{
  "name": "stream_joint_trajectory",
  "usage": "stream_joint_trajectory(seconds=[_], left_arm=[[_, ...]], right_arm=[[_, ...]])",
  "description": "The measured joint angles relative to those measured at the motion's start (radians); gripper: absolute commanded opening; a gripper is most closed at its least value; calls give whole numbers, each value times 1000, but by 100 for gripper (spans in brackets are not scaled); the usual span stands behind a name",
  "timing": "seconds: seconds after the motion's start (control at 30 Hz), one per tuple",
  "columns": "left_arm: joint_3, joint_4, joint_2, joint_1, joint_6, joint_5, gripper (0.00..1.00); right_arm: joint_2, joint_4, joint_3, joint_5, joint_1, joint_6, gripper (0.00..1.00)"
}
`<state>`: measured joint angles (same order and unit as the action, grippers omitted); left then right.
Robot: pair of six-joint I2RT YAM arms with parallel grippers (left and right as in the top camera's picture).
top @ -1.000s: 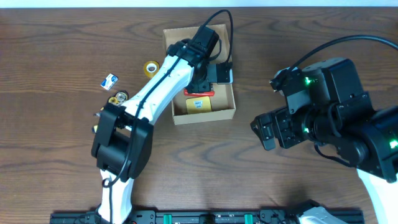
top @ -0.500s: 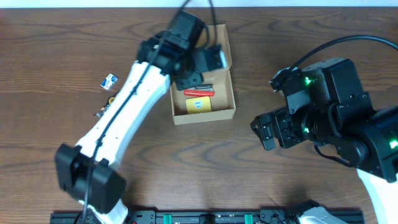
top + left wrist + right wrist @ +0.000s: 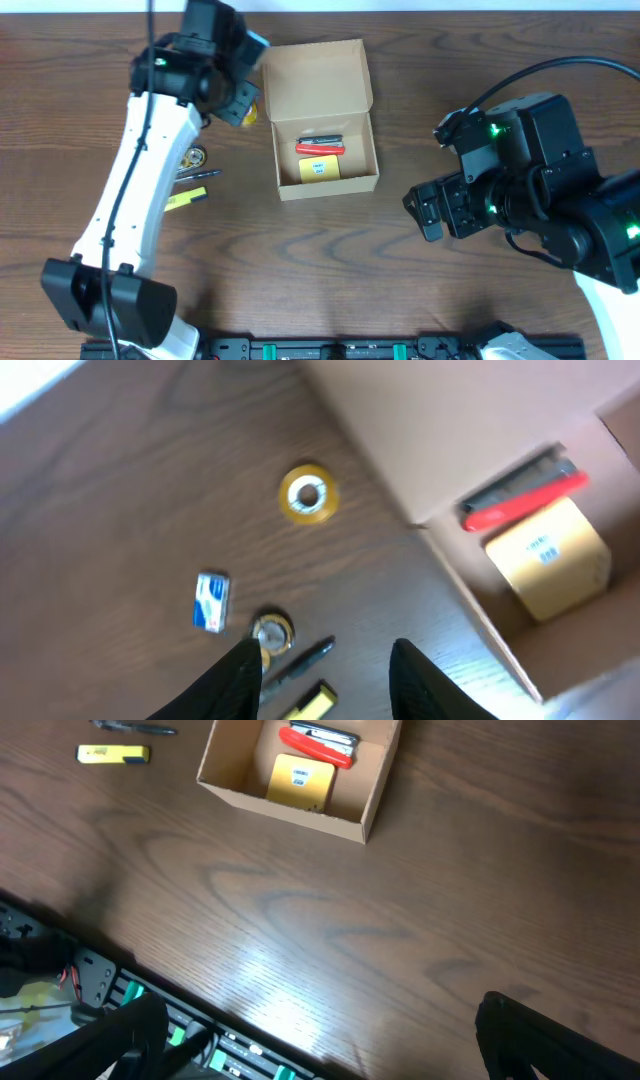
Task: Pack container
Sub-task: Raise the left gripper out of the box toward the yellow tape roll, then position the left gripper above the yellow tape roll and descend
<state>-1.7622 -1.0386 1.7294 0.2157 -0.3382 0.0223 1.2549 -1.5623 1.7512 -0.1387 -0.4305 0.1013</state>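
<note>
Swung off the rectangular tan-brown cardboard box [image 3: 315, 80], left pincer [image 3: 325, 665] apart, empty; right pincer [image 3: 320, 1045] apart. Likely light, crushable: grip a side wall.

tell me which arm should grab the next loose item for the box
Left. Its fingers hang open over the tape roll, pen and highlighter left of the box. The right arm sits on the box's other side, far from them.
</note>
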Motion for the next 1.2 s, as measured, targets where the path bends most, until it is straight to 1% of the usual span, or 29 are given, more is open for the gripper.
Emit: stream_joint_trajectory(seconds=[0.07, 0.1, 0.27, 0.47, 0.57, 0.63, 0.67, 0.7, 0.93, 0.97, 1.03, 1.13, 1.17, 1.2], left_arm=[[0, 0, 0, -30, 63, 0, 36], [0, 1, 0, -45, 93, -3, 35], [0, 10, 0, -78, 273, -53, 37], [0, 29, 0, -78, 507, -84, 33], [0, 29, 9, -77, 642, -90, 33], [-1, 30, 24, -76, 702, -91, 36], [-1, 31, 39, -76, 731, -91, 39], [-2, 33, 58, -75, 753, -92, 45], [-2, 104, 233, -66, 896, -94, 46], [-2, 112, 254, -66, 922, -94, 48], [-2, 126, 289, -66, 972, -94, 57], [-2, 163, 325, -66, 1043, -93, 58], [-2, 178, 334, -66, 1058, -93, 60], [-2, 202, 346, -66, 1076, -92, 65]], right_arm=[[0, 0, 0, 0, 0, 0, 99], [0, 0, 0, 0, 0, 0, 99], [0, 0, 0, 0, 0, 0, 99], [0, 0, 0, 0, 0, 0, 99], [0, 0, 0, 0, 0, 0, 99], [0, 0, 0, 0, 0, 0, 99], [0, 0, 0, 0, 0, 0, 99], [0, 0, 0, 0, 0, 0, 99], [0, 0, 0, 0, 0, 0, 99], [0, 0, 0, 0, 0, 0, 99], [0, 0, 0, 0, 0, 0, 99], [0, 0, 0, 0, 0, 0, 99], [0, 0, 0, 0, 0, 0, 99], [0, 0, 0, 0, 0, 0, 99]])
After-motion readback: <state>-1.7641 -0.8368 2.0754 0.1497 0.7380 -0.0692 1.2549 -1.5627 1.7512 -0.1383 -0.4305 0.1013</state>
